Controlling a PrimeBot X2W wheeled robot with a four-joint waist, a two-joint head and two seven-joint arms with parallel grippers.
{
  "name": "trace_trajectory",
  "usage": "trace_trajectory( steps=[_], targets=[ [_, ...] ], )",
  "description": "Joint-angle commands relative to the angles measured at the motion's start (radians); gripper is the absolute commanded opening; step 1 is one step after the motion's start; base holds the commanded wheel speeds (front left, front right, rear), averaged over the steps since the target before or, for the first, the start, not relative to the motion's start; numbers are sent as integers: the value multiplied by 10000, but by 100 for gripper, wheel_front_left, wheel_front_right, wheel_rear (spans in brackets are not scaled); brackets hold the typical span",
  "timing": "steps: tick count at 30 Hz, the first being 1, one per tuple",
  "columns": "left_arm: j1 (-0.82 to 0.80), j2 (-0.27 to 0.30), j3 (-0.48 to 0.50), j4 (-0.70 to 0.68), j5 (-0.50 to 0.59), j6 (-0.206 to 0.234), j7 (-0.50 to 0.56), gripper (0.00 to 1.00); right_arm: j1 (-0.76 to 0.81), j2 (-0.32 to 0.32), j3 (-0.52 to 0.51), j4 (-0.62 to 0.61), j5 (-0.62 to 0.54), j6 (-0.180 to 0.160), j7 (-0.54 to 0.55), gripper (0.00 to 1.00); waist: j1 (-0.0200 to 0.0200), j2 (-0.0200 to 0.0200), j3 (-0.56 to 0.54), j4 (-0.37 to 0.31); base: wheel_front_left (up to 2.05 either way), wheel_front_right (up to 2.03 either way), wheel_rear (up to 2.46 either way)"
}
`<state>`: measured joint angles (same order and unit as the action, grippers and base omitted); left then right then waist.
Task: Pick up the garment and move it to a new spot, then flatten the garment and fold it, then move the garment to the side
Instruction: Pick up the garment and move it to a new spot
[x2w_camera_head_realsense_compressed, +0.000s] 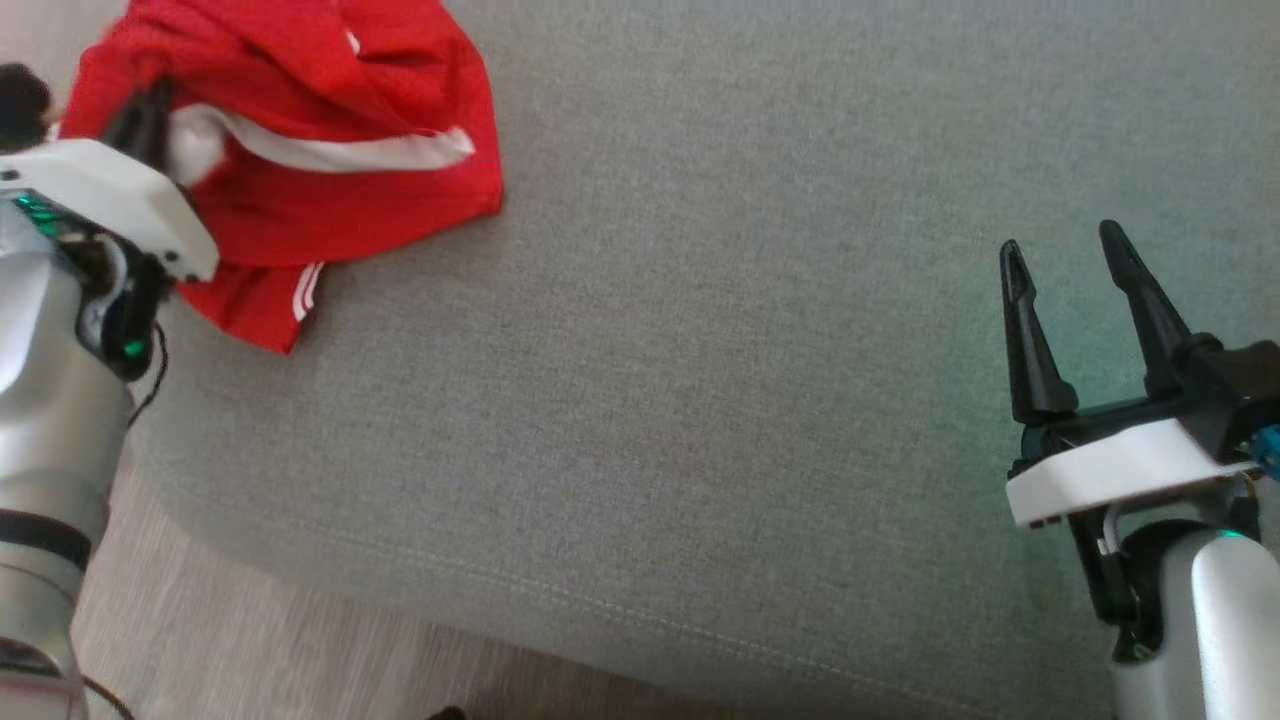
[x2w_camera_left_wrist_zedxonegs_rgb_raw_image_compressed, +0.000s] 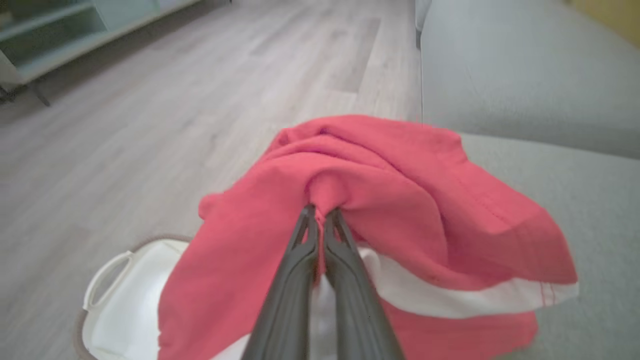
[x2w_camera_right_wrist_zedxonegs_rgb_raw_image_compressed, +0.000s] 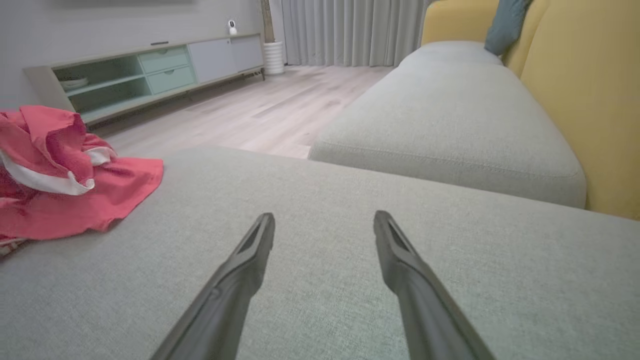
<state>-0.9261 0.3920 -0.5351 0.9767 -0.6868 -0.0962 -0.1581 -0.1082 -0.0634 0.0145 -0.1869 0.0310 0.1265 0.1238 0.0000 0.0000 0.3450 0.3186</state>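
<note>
Left pincer (x2w_camera_left_wrist_zedxonegs_rgb_raw_image_compressed: 320, 212) pinches a bunch of the garment (x2w_camera_left_wrist_zedxonegs_rgb_raw_image_compressed: 400, 180) at its tips; right pincer (x2w_camera_right_wrist_zedxonegs_rgb_raw_image_compressed: 324, 217) is spread over the sofa (x2w_camera_right_wrist_zedxonegs_rgb_raw_image_compressed: 350, 290), garment well to its left

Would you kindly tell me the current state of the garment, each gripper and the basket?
garment: crumpled, not folded, partly resting on the corner of the sofa cushion.
left gripper: fingers shut on the garment.
right gripper: fingers open, empty, above the sofa cushion.
basket: on the floor, partly hidden by the garment.
</note>
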Motion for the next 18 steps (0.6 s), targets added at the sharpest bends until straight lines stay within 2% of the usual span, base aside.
trace_trajectory(
  steps=[1,5,8,13,18],
  targets=[
    [-480,684,410,-194,59,86,-262,0,11,86,201,-394,88,42,-106,100,0,0,-229,18,0,0,0],
    [-277,730,593,-688,179,458,-839,0,147,114,177,-336,250,42,-316,100,0,0,-760,-84,0,0,0],
    [146,753,766,-1566,276,779,-981,0,285,125,139,-319,471,42,-482,100,0,0,-1139,-243,0,0,0],
    [1367,811,987,-4022,546,1533,-1028,0,582,128,94,-358,958,42,-681,100,0,0,-1592,-641,0,0,0],
    [2870,825,748,-6789,732,2320,-854,0,809,130,65,-465,1254,42,-808,100,0,0,-1708,-1241,0,0,0]
  ],
)
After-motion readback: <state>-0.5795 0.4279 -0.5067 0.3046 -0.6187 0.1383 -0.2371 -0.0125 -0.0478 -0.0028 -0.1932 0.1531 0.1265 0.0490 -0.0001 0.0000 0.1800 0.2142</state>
